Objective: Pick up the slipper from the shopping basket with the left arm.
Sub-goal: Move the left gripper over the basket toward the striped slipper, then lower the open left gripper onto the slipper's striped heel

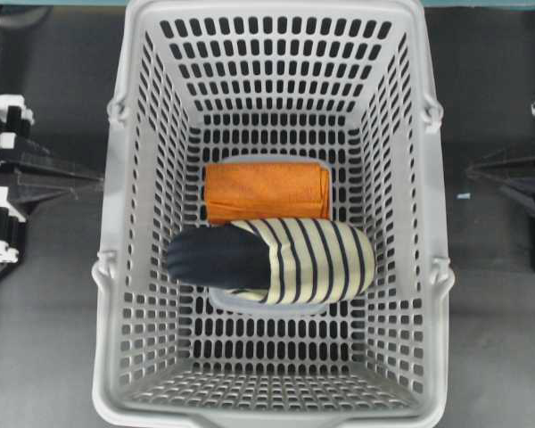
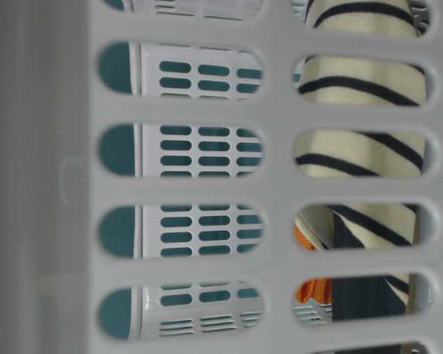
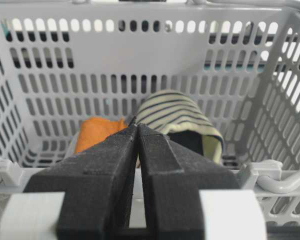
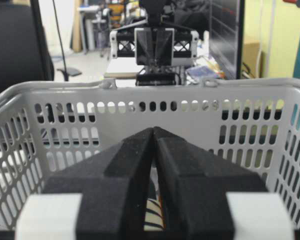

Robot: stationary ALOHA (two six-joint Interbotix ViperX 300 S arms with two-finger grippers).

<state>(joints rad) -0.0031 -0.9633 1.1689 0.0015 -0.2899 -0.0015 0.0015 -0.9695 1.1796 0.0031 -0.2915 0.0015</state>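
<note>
The basket point(image 1: 276, 53) is seen from overhead filling the middle of the dark table point(image 1: 45, 357), its slotted walls sloping down to a perforated floor. The slipper point(image 1: 272, 260) lies on that floor near the centre, on its sole, with the navy heel toward 9 o'clock and the striped cream toe toward 3 o'clock. A folded orange cloth point(image 1: 266, 190) lies flat just beyond it at 12 o'clock, its near edge overlapped by the slipper. The left pincer point(image 1: 96, 181) is parked outside the basket at 9 o'clock, well apart from the slipper; the right pincer point(image 1: 471, 169) is parked outside at 3 o'clock. In the left wrist view the left pincer point(image 3: 136, 125) is clenched, its black fingers pressed together with nothing between them, and beyond the rim the slipper point(image 3: 177, 117) is seen with the cloth point(image 3: 97, 132) at its 9 o'clock. In the right wrist view the right pincer point(image 4: 153, 131) is likewise clenched and empty, with the left pincer point(image 4: 154, 47) facing it across the basket point(image 4: 155, 87). Through the wall slots point(image 2: 280, 188) at table level, striped fabric of the slipper point(image 2: 362, 151) is visible
</note>
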